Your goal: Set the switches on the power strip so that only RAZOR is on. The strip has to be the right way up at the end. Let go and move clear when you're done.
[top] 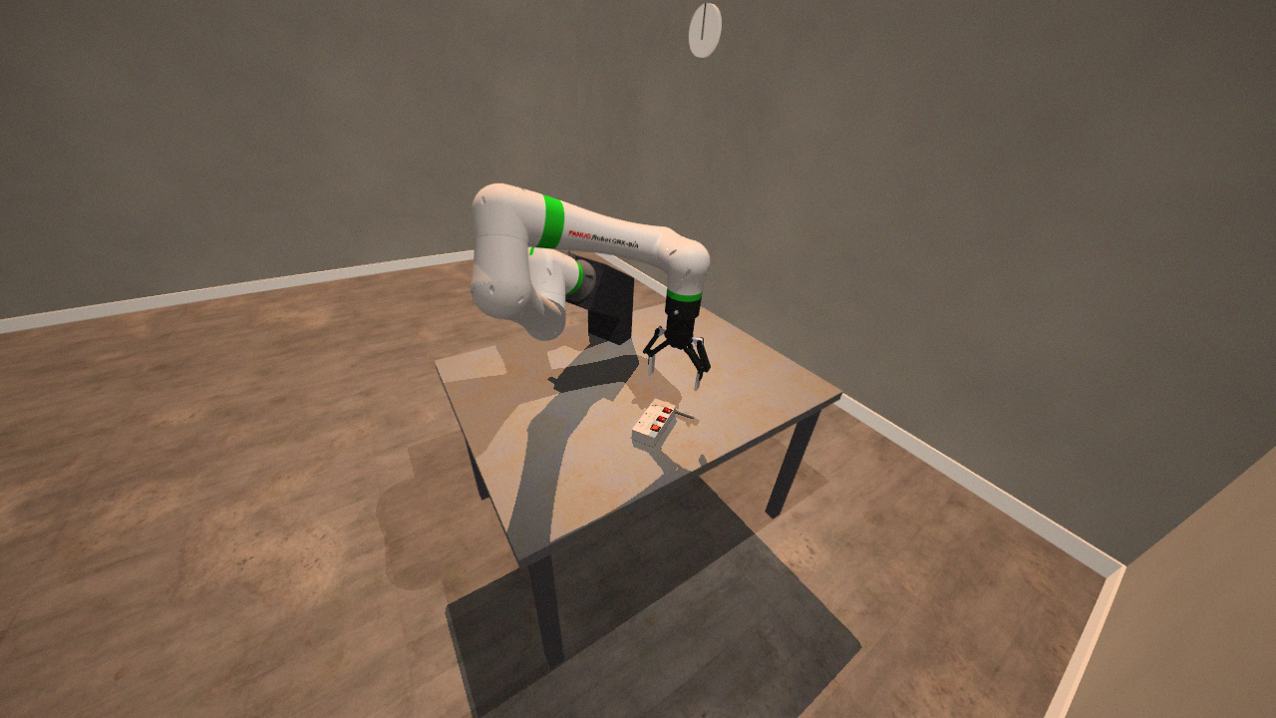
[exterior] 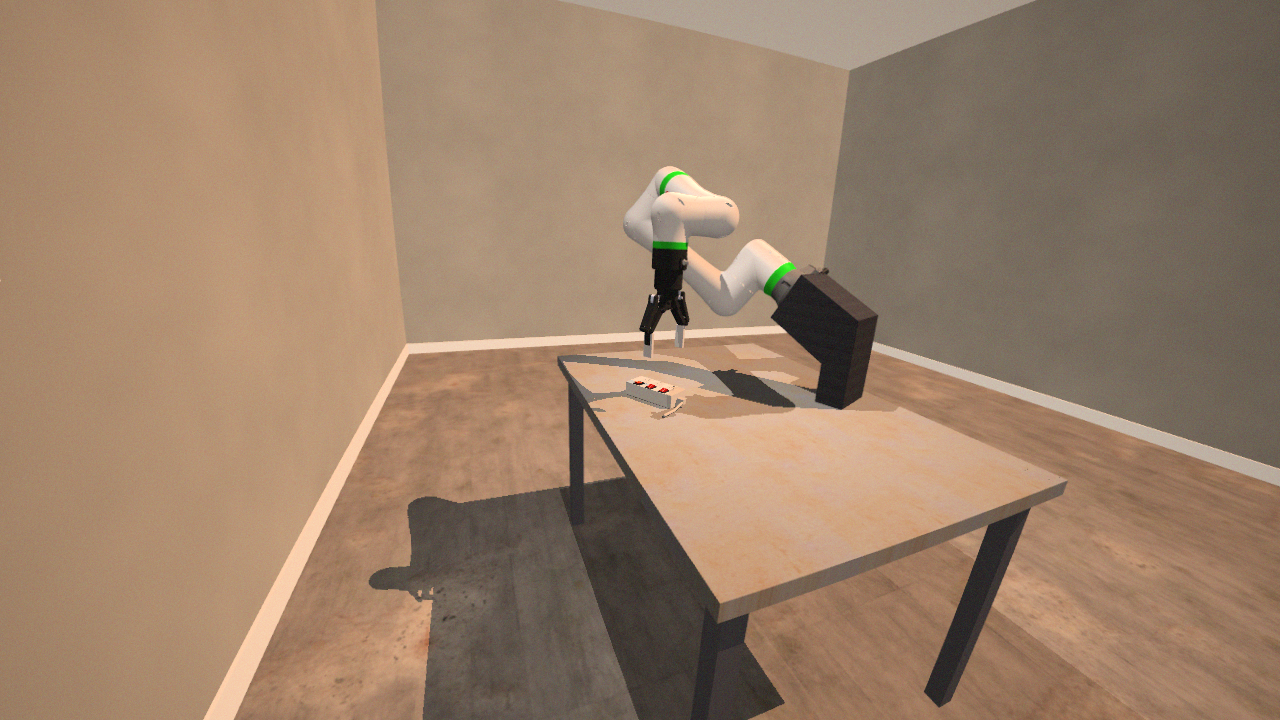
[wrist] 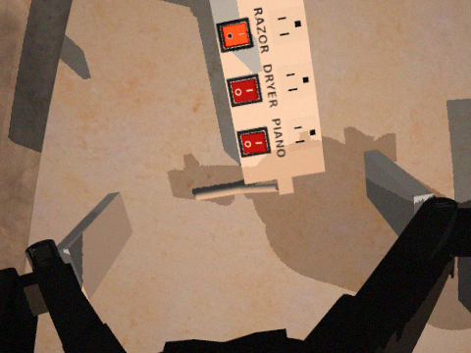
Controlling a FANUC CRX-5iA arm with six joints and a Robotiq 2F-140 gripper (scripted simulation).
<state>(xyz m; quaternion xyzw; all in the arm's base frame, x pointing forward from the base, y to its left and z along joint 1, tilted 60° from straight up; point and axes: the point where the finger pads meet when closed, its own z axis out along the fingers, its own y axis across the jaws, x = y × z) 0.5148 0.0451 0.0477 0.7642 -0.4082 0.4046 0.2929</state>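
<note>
Lying face-up on the table: one power strip, switches RAZOR glowing brighter orange, DRYER and PIANO showing darker red. Hovering above it: gripper, fingers spreading fully wide, gripping nothing.

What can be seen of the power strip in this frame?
The cream, box-shaped plastic power strip lies flat on the wooden table, face up, near the table edge. Its face carries three red rocker switches beside the labels RAZOR, DRYER and PIANO, each with a socket alongside. The RAZOR switch looks brighter orange-red than the darker DRYER switch and PIANO switch. A short stub cord leaves the PIANO end. The black gripper hangs above, jaws open, touching nothing.
</note>
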